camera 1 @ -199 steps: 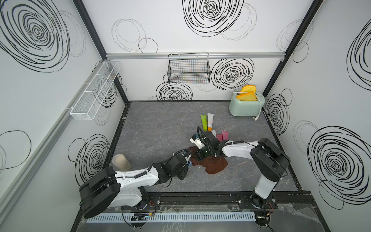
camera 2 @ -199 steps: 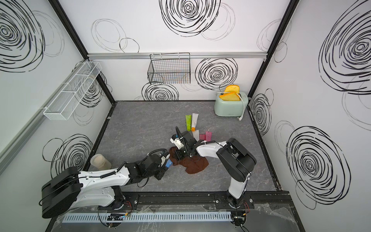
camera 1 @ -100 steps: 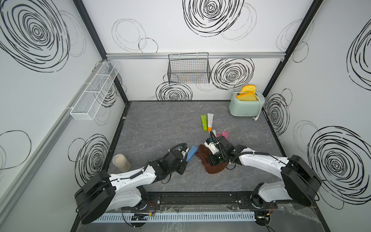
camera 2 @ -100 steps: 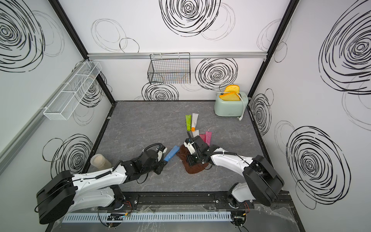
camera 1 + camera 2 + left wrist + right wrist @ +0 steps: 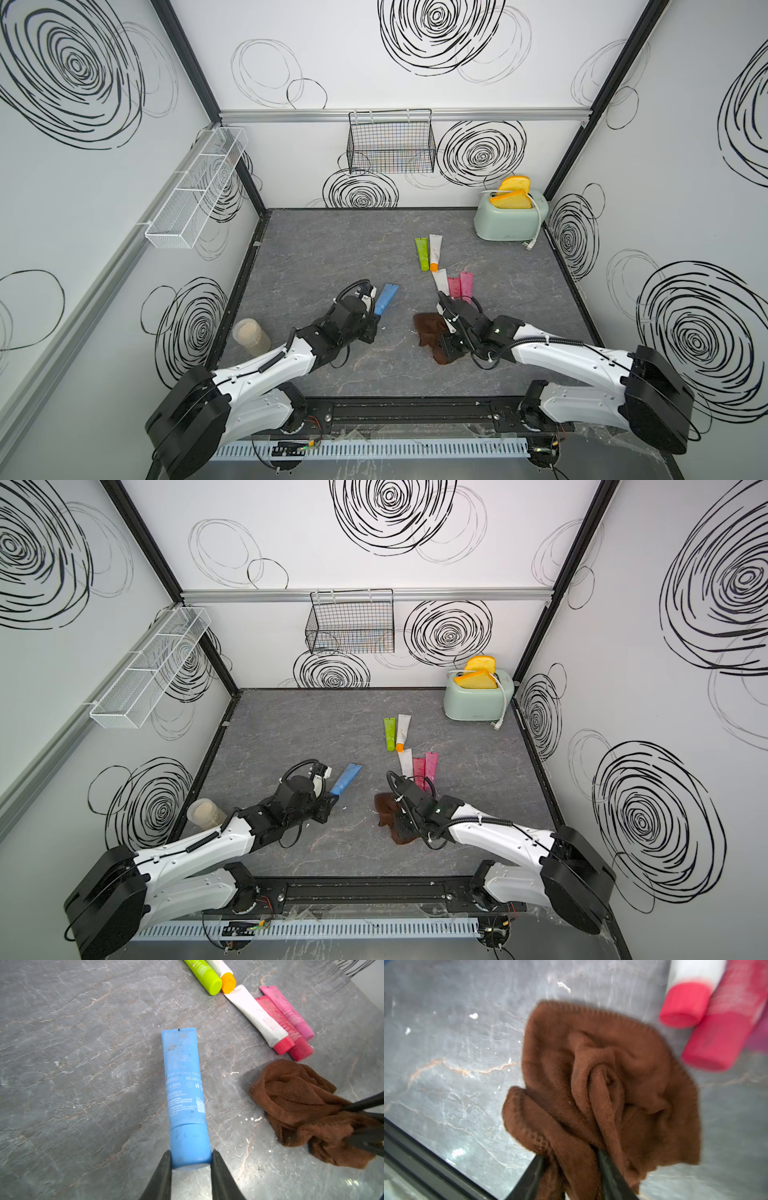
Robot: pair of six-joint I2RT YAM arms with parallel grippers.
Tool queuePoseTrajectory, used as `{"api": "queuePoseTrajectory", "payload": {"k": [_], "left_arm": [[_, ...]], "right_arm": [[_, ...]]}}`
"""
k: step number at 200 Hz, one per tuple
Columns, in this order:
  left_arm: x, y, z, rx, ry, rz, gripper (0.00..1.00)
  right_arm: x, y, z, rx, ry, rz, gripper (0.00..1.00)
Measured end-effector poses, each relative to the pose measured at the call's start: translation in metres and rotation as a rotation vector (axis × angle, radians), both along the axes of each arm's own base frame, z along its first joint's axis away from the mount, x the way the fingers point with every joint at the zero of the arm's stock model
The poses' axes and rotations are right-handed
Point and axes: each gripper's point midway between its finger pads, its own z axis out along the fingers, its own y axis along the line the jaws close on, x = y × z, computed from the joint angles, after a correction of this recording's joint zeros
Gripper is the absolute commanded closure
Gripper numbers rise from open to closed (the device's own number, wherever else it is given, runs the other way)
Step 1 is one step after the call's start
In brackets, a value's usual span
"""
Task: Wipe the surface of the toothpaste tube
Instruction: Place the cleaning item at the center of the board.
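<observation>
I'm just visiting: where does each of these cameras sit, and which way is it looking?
Top views: a twin camera high over the front edge, looking down toward the back wall; both show both arms whole and the toaster.
Left wrist: rides on the left arm, looking along its fingers; the left gripper pinches the blue tube by its cap.
Right wrist: rides on the right arm, looking down past the right gripper at the brown cloth between its fingers.
Shared: both wrist views show that cloth.
</observation>
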Motion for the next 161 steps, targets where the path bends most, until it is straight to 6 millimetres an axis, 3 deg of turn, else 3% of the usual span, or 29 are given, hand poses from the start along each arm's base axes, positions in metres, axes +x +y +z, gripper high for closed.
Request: {"api": "queuePoseTrajectory", "payload": {"k": [24,49,91,161], "left_arm": [[0.012,0.001,0.007,-0.011,-0.008,0.03,1.0],[0.028,0.0,0.016,-0.023,-0.024,0.062,1.0],[0.066,-0.02,0.022,-0.045,-0.047,0.103,1.0],[0.136,-0.071,-0.015,-0.004,-0.031,0.155,1.0]], "right_arm": [[0.015,-0.005,0.012,0.027,-0.051,-0.041,0.32],[0.043,-0.016,0.027,0.091,-0.104,-0.112,0.26],[0.081,-0.026,0.057,0.219,-0.215,-0.168,0.19],[0.101,-0.041,0.051,0.342,-0.254,-0.154,0.15]]}}
